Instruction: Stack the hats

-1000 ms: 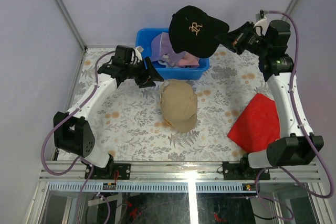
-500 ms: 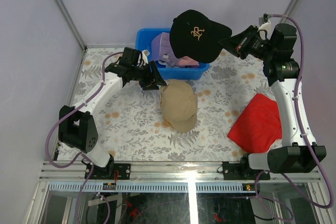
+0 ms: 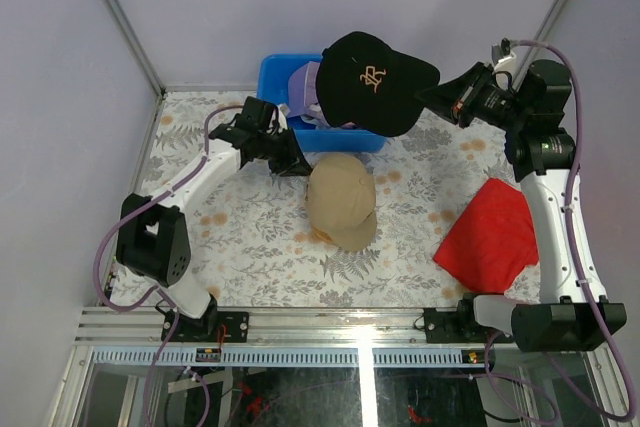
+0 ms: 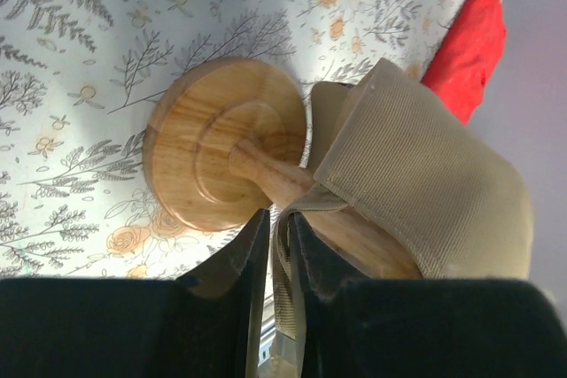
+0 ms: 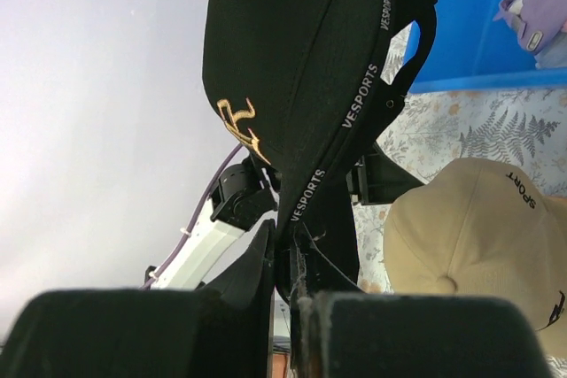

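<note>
One hat placed: tan cap [image 3: 341,200] on the wooden stand [image 4: 221,143], mid-table, strap pinched by your left gripper [image 4: 279,219]. Your right gripper [image 5: 283,245] clamps the black cap [image 3: 372,77] above the far bin [image 3: 272,72]; the lavender cap [image 3: 304,82] lies inside.

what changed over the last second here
The left claw moved right to the tan fabric baseball cap and closed on its back strap. The right claw, gripping the black cap with gold logo, drifted slightly toward the near edge. The tan cap, flat red cloth and blue plastic bin stayed put.
</note>
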`<state>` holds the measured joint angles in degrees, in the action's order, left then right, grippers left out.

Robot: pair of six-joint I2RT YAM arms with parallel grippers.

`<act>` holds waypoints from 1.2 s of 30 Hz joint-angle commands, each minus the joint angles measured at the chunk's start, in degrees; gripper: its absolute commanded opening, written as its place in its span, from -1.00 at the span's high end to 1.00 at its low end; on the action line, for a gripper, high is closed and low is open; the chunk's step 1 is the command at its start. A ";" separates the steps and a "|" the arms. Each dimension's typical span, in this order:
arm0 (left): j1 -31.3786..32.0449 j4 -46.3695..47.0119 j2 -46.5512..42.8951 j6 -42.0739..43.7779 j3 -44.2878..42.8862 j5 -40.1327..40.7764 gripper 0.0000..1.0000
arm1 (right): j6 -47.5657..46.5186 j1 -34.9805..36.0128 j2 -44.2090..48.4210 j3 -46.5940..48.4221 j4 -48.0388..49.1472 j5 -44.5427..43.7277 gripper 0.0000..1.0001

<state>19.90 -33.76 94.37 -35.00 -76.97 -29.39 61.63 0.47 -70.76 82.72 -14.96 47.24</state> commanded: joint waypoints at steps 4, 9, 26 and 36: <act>0.02 2.11 -3.73 0.78 6.92 3.92 0.86 | 3.58 -0.29 2.47 -0.51 2.03 5.02 1.00; -0.47 3.79 -5.91 0.12 11.67 3.92 0.88 | 5.70 -0.23 3.04 -2.36 2.11 8.30 1.00; -0.47 14.65 -7.39 -0.28 16.64 0.48 0.87 | 29.67 0.40 11.20 -31.24 26.81 15.89 1.00; -0.49 19.47 -7.79 -0.94 21.52 -0.19 0.88 | 39.14 3.15 10.81 -45.36 44.30 13.49 1.00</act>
<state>19.84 -18.96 87.61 -35.75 -57.04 -29.08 95.66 1.41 -59.77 39.00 19.42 59.42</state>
